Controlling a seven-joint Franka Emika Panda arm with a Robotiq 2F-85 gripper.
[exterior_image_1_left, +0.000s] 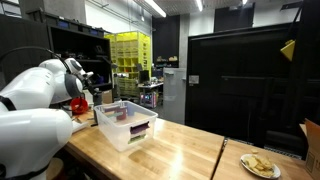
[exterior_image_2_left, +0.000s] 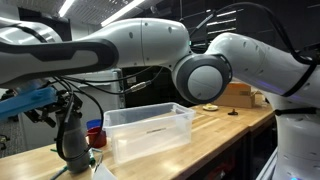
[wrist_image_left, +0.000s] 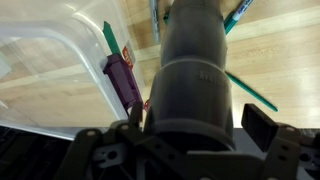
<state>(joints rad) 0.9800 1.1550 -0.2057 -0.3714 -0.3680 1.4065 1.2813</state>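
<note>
Between your fingers, filling the middle of the wrist view, is a dark cylinder (wrist_image_left: 195, 70). It sits over the wooden table (exterior_image_1_left: 180, 150), just beside the clear plastic bin (exterior_image_2_left: 150, 125). The step in hand looks like a grasp on that cylinder, so get it centred between the jaws before you squeeze, with an equal gap on both sides. Keep your wrist square to its long axis, so it does not twist out as you close. Close slowly, and watch that the finger on the bin's side does not clip the bin's wall or the purple object (wrist_image_left: 122, 82) lying along it. I cannot tell whether that object is inside or outside the bin. Teal pens (wrist_image_left: 250, 92) lie on the far side of the cylinder, and a red cup (exterior_image_2_left: 95, 128) stands near the bin. Your gripper (wrist_image_left: 180, 140) is spread wide, one finger either side of the cylinder. It grips nothing, and I cannot tell whether either pad touches.
</note>
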